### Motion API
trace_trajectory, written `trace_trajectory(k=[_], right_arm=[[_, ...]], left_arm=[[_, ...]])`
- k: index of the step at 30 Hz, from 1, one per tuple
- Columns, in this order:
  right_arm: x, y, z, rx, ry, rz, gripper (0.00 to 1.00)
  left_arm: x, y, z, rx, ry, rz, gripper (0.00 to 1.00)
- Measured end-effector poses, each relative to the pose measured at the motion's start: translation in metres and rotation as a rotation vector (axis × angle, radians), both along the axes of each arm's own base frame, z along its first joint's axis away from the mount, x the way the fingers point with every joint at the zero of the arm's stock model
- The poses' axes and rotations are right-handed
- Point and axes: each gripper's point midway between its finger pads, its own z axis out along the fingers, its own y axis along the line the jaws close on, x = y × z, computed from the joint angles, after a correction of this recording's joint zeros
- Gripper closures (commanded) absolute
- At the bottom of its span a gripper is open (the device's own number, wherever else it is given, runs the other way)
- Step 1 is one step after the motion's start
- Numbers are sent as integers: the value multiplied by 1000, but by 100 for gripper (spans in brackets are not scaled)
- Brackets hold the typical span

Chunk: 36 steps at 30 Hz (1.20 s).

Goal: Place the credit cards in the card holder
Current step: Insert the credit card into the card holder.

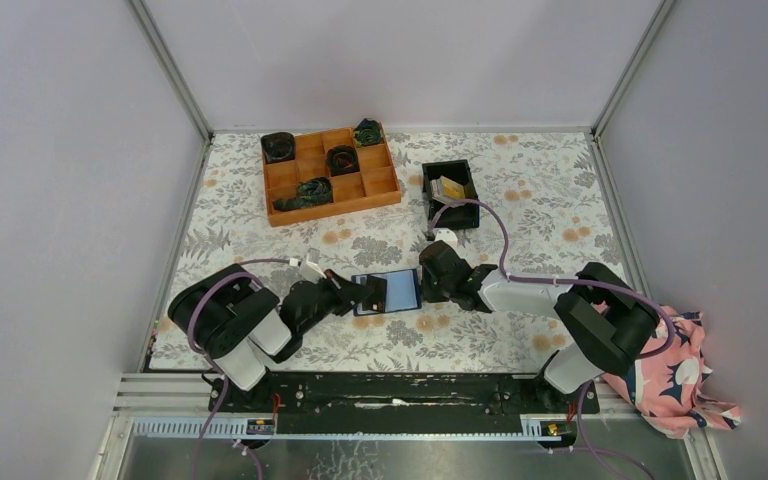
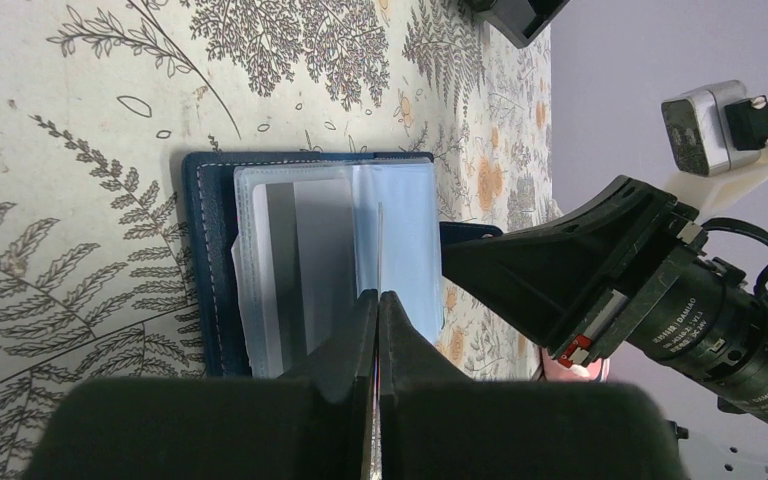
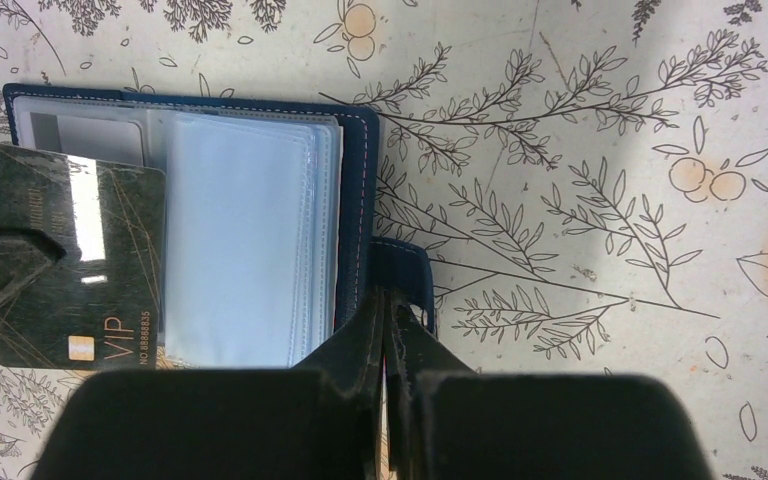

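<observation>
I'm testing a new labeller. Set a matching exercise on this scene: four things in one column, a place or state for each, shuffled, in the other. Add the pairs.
1 wallet
2 dark card
3 bin
4 tray

a orange, with compartments, far left
b held in left gripper
c lying open, light blue inside
d black, yellow cards in it

Pairs: 1-c, 2-b, 3-d, 4-a

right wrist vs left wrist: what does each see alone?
Right wrist only: the printed face of the dark VIP card; the right gripper shut on the snap tab. Left wrist only: that card edge-on in the shut left gripper, the right arm's wrist camera, a black bin corner. Both: the open card holder, a grey card in a sleeve.
</observation>
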Motion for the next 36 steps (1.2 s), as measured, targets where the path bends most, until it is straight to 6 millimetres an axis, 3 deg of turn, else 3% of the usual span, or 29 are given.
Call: trace_trajectory(k=[36], right_arm=[[3,4,-1,13,-10,0,100]], left_arm=[[9,1,-6,8,68,52,100]])
